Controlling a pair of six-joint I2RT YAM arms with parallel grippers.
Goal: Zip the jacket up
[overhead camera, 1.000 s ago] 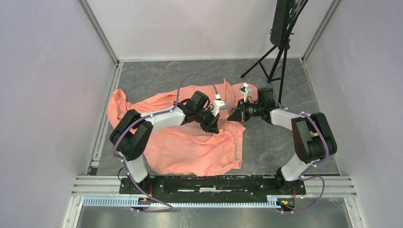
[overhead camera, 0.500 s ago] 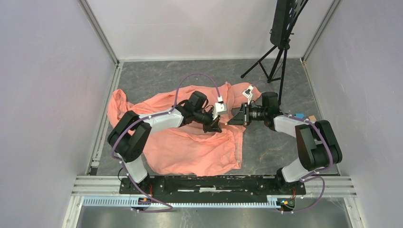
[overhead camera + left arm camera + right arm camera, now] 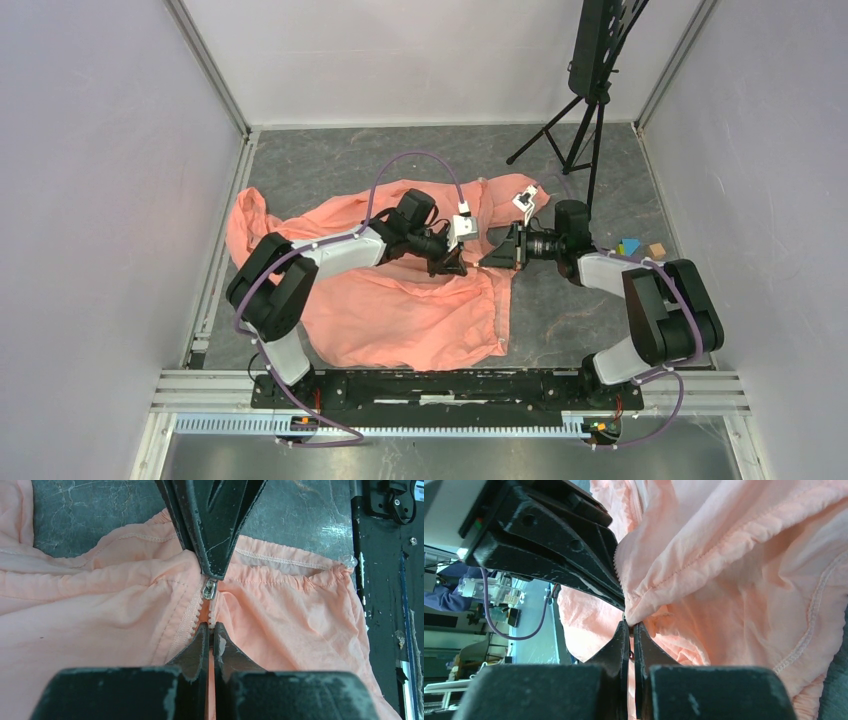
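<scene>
The salmon-pink jacket (image 3: 400,310) lies crumpled on the dark floor, its hem toward the arms. Both grippers meet tip to tip at its front opening. In the left wrist view my left gripper (image 3: 208,626) is shut on the pale zipper strip (image 3: 190,620), just below the metal slider (image 3: 209,589). My right gripper (image 3: 212,572) comes in from the opposite side, shut, with its tip right at the slider's top. In the right wrist view the right gripper (image 3: 629,624) pinches at a bunched fold of the jacket (image 3: 734,555), and the slider itself is hidden.
A black tripod stand (image 3: 590,130) rises at the back right. Small coloured blocks (image 3: 630,246) lie on the floor by the right arm's elbow. Walls close in on both sides, and a metal rail (image 3: 450,385) runs along the near edge.
The right arm has risen a little and its wrist has shifted right, baring the coloured blocks. Both grippers stayed shut at the zipper, tips drawn a little closer together.
</scene>
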